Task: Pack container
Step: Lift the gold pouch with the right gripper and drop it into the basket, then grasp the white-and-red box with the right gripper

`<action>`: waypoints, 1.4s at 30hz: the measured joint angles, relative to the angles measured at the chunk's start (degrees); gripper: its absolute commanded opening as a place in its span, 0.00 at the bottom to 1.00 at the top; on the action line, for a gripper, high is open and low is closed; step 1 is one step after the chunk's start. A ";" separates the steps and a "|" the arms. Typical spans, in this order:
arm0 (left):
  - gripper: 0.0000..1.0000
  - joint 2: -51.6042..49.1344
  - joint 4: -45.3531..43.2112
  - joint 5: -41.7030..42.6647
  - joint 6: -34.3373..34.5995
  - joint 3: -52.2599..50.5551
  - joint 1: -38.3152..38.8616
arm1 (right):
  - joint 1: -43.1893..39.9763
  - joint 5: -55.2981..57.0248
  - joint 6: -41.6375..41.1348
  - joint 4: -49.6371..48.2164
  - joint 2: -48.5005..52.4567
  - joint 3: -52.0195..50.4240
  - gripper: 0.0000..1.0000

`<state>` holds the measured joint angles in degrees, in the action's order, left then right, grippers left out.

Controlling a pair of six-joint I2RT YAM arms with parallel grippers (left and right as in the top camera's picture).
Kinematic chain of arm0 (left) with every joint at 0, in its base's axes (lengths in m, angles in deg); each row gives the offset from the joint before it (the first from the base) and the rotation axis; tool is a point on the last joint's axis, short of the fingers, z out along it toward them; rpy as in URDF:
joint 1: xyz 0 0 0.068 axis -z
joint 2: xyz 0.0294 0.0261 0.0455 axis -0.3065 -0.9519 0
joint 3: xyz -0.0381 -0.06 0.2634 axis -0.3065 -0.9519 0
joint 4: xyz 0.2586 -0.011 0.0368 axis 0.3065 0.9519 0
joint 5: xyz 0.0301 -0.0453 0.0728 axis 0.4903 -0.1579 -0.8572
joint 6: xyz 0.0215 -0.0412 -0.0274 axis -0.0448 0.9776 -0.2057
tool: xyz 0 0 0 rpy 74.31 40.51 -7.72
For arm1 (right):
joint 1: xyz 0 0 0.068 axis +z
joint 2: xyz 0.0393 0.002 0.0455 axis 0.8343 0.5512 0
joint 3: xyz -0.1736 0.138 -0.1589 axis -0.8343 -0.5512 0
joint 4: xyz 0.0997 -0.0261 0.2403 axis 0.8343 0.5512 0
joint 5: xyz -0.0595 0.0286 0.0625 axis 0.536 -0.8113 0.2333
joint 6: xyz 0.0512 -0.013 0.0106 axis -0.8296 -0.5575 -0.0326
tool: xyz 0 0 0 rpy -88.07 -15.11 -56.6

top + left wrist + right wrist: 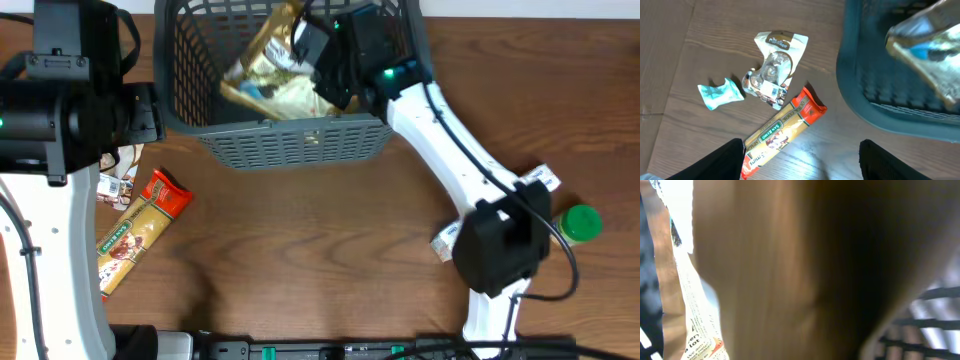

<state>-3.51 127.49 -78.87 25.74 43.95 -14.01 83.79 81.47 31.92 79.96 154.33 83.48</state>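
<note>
Hanging from the right gripper (312,48), whose fingers look clenched on its upper end, the gold bag (265,45) tilts over the container (290,150). The container stands at the table's far edge with no other packets on its floor.

The main risk is the drop. The bag is tall, so a release from this height could leave it leaning on the rim or sliding out over the wall. The right wrist view is filled by a blurred brown surface, so it gives no cue for depth. Pushing lower could shove the container.

The left gripper (802,150) hovers with its fingers spread wide and empty above the pasta packet (780,132), white pouch (775,60) and teal wrapper (720,94), all beside the container's left wall. If it carries one in too soon, the arms could clash over the opening.
</note>
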 measured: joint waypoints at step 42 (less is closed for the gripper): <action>0.70 0.00 0.63 0.00 0.02 0.00 0.00 | -32.06 18.82 -70.66 51.01 -25.81 16.24 0.92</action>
<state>-3.51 128.13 -78.87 25.76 43.95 -14.01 51.73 100.29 -38.75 130.97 128.52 99.72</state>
